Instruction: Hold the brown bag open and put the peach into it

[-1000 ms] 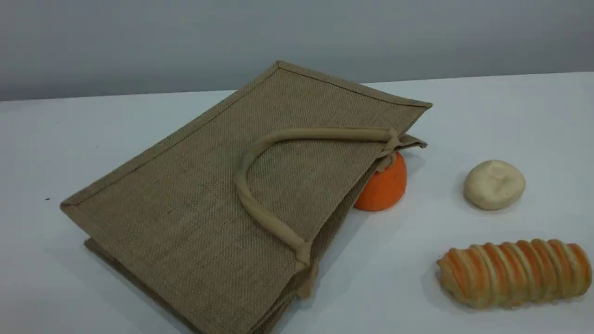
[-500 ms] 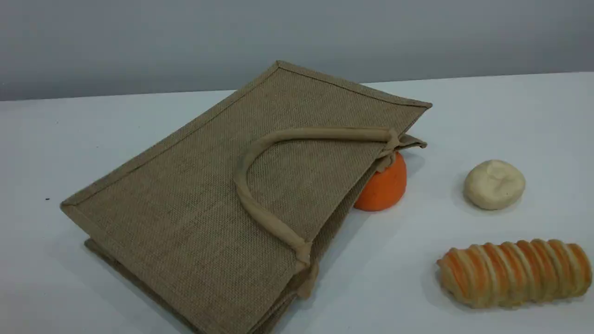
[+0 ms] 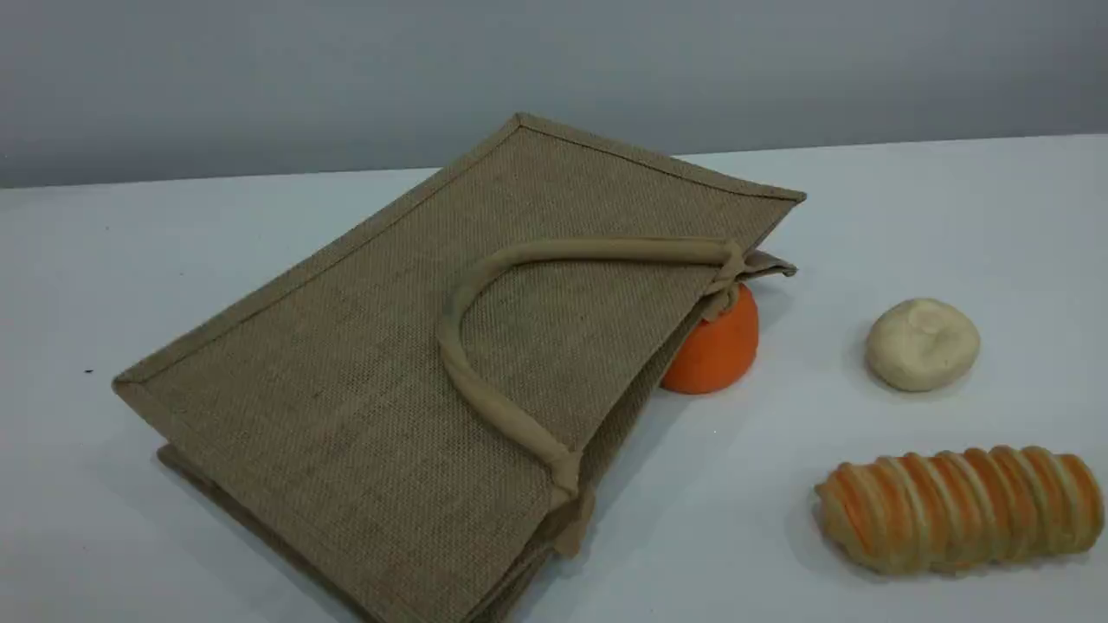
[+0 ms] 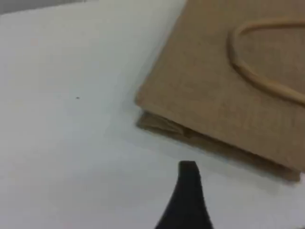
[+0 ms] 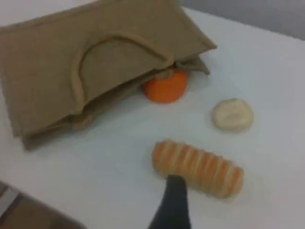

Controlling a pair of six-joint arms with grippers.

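Note:
The brown bag (image 3: 381,389) lies on its side on the white table, its upper panel propped up and its mouth turned toward the right. One beige handle (image 3: 498,407) rests flat on that panel. The peach is partly in view under the bag's mouth. Neither arm shows in the scene view. One dark fingertip (image 4: 188,183) of my left gripper hovers over bare table just in front of the bag's (image 4: 224,95) near-left corner. The single right fingertip (image 5: 174,200) hangs over the near edge of a striped bread roll (image 5: 198,167), far from the bag (image 5: 47,71). Both grippers hold nothing.
The orange peach (image 3: 717,350) sits tucked under the bag's mouth corner. A cream-white lumpy ball (image 3: 922,343) lies to its right. The striped orange-and-tan bread roll (image 3: 959,506) lies at the front right. A grey wall closes off the table's far edge.

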